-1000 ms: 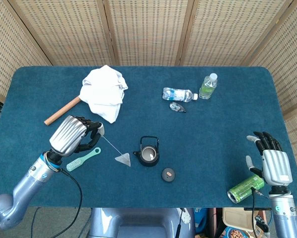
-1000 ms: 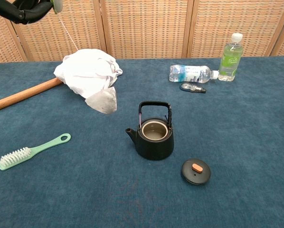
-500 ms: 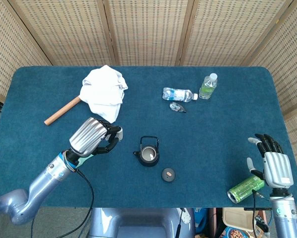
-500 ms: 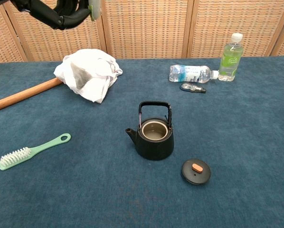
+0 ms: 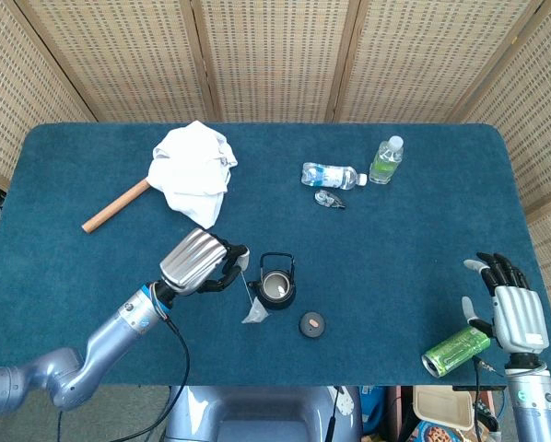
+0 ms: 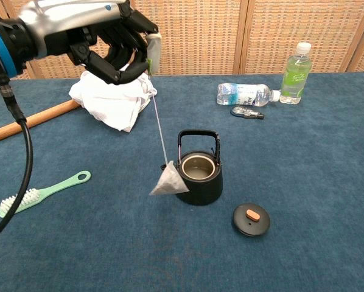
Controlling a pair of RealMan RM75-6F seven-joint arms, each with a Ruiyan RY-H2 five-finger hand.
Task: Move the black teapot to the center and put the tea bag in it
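Black teapot [image 6: 198,176] sits mid-tabletop [image 5: 423,230], open and empty inside, lid [image 6: 251,219] lying just right of it. Left hand [image 6: 106,42] curled, pinching the tag so the tea bag [image 6: 168,181] dangles on its string against the pot's left side, outside it. Right hand [image 5: 512,308] spread, holding nothing, beside a green can [image 5: 456,350].

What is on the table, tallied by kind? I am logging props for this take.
Teapot: 1
Teapot lid: 1
Tea bag: 1, hanging from the left hand
Plastic bottles: 2
Green can: 1
Brush: 1
White cloth: 1
Wooden stick: 1
Small dark item by the bottles: 1
Total: 10
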